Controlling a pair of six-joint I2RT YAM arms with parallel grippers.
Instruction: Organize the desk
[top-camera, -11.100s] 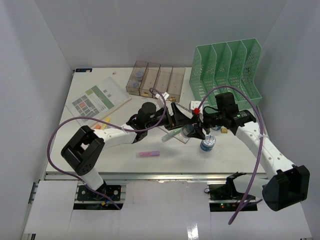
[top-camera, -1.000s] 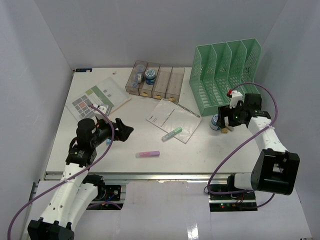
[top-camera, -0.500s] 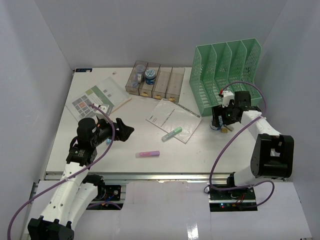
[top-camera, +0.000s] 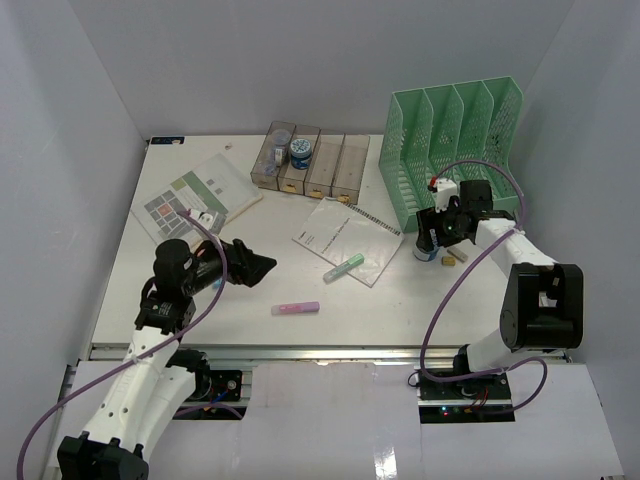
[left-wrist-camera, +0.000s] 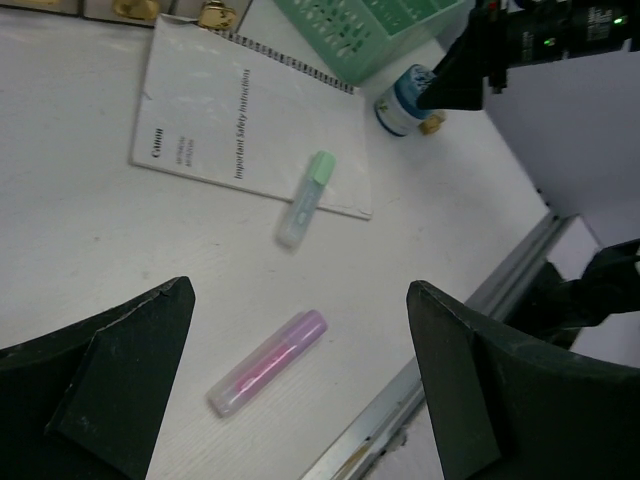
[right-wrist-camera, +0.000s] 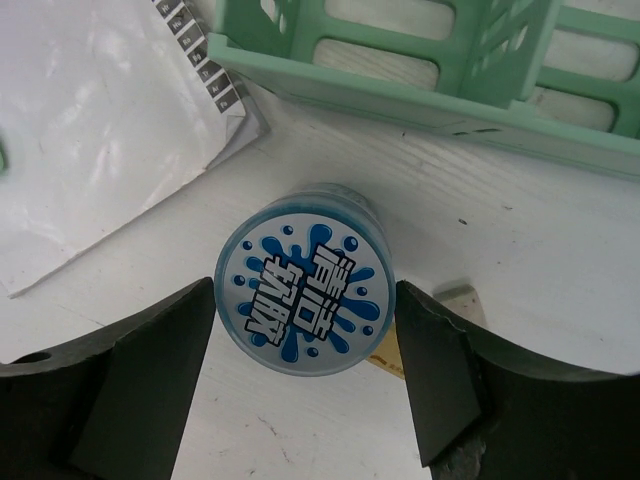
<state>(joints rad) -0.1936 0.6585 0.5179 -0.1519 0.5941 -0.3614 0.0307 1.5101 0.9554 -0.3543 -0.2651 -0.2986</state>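
Note:
The white desk (top-camera: 250, 330) has a silver rail along its near edge. My right gripper (top-camera: 434, 240) is over a round blue-lidded can (right-wrist-camera: 305, 292) that stands on the desk in front of the green rack. Its fingertips (right-wrist-camera: 200, 330) are closing on the can's rim from both sides. My left gripper (top-camera: 258, 268) is open and empty, hovering above the desk. A pink highlighter (left-wrist-camera: 268, 362) lies below and between its fingers. A green highlighter (left-wrist-camera: 305, 200) lies on the edge of a spiral-bound booklet (left-wrist-camera: 230, 110).
A green mesh file rack (top-camera: 450, 150) stands at the back right. A row of clear brownish bins (top-camera: 320, 165) stands at the back, one holding a second blue can (top-camera: 300, 152). A grey-green pamphlet (top-camera: 195, 200) lies at the back left. A small yellow clip (top-camera: 452, 258) lies beside the can.

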